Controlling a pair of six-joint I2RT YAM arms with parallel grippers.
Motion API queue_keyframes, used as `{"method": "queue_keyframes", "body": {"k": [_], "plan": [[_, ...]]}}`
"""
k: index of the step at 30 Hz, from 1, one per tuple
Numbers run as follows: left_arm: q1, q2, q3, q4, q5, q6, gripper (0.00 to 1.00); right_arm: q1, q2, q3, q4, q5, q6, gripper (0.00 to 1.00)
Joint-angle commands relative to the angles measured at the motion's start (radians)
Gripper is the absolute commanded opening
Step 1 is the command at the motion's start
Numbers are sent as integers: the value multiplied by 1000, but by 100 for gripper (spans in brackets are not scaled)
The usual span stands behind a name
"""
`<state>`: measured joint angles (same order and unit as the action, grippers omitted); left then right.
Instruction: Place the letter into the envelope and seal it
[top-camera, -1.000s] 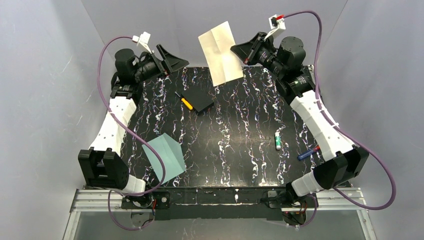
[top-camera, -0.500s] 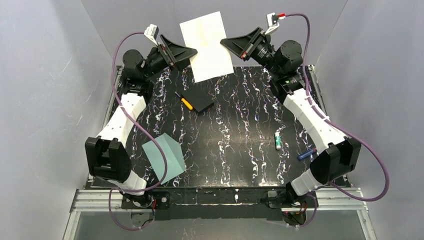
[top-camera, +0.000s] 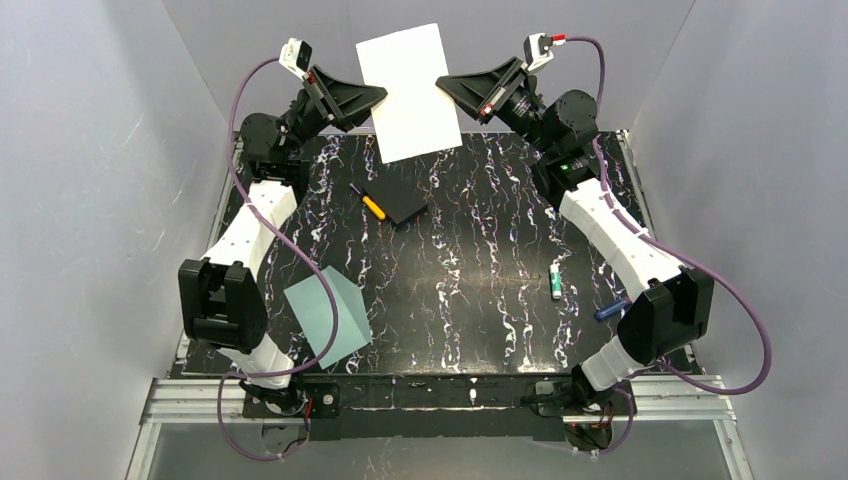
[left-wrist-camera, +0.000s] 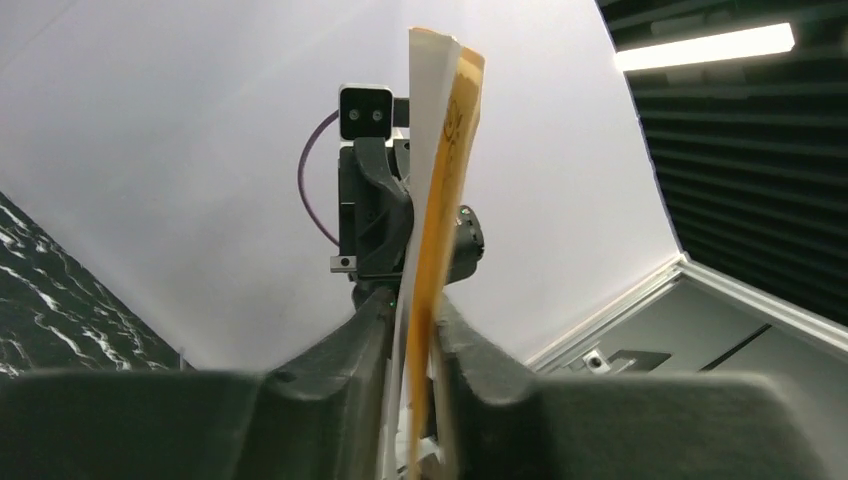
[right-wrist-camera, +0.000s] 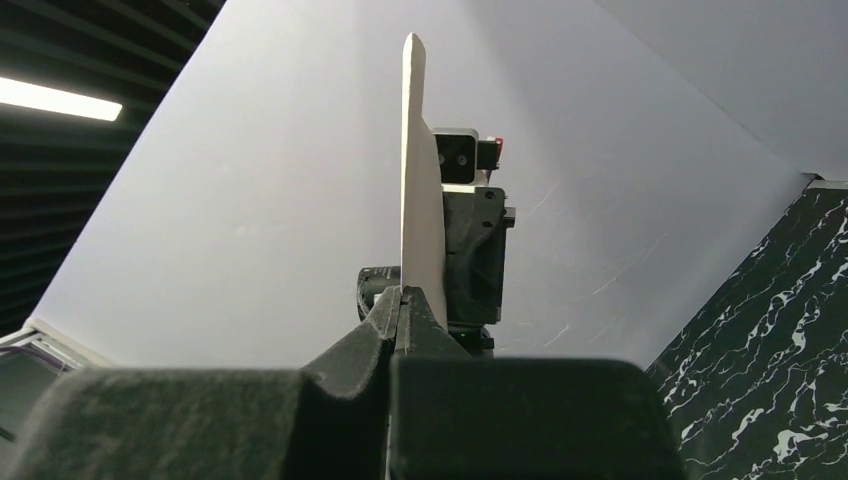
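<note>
The letter (top-camera: 405, 95) hangs in the air above the table's far edge, pale and nearly upright, with my two grippers on opposite sides. My right gripper (top-camera: 443, 85) is shut on its right edge; in the right wrist view the sheet (right-wrist-camera: 418, 200) rises edge-on from the pinched fingertips (right-wrist-camera: 403, 293). My left gripper (top-camera: 380, 95) is at the left edge. In the left wrist view the folded tan sheet (left-wrist-camera: 440, 180) stands between the fingers (left-wrist-camera: 415, 310), which are still slightly open around it. The pale teal envelope (top-camera: 328, 316) lies on the table at the near left, flap raised.
A flat black square pad (top-camera: 405, 204) and a yellow-handled screwdriver (top-camera: 371, 205) lie at the back centre of the black marbled table (top-camera: 470, 300). A green-and-white marker (top-camera: 555, 279) and a blue pen (top-camera: 614, 307) lie at the right, by the right arm.
The right gripper carried the letter left and up. The left arm rose, brought its open gripper to the letter's left edge, and its fingers nearly closed on the sheet.
</note>
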<state>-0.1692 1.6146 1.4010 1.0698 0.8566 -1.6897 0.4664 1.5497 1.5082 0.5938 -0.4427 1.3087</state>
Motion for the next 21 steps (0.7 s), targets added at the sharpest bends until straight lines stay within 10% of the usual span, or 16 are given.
{"method": "queue_keyframes", "body": {"k": [1,4,9,21], "plan": [[2,-28,27,90,27,-10,33,5,-13,0,66,33,19,1],[2,-35,15,87,31,0,50,5,-6,-4,105,34,47,1],[-5,-32,41,90,62,-10,48,11,12,-17,153,35,100,1],[-5,-20,51,217,67,-109,4,21,40,-137,345,83,227,1]]}}
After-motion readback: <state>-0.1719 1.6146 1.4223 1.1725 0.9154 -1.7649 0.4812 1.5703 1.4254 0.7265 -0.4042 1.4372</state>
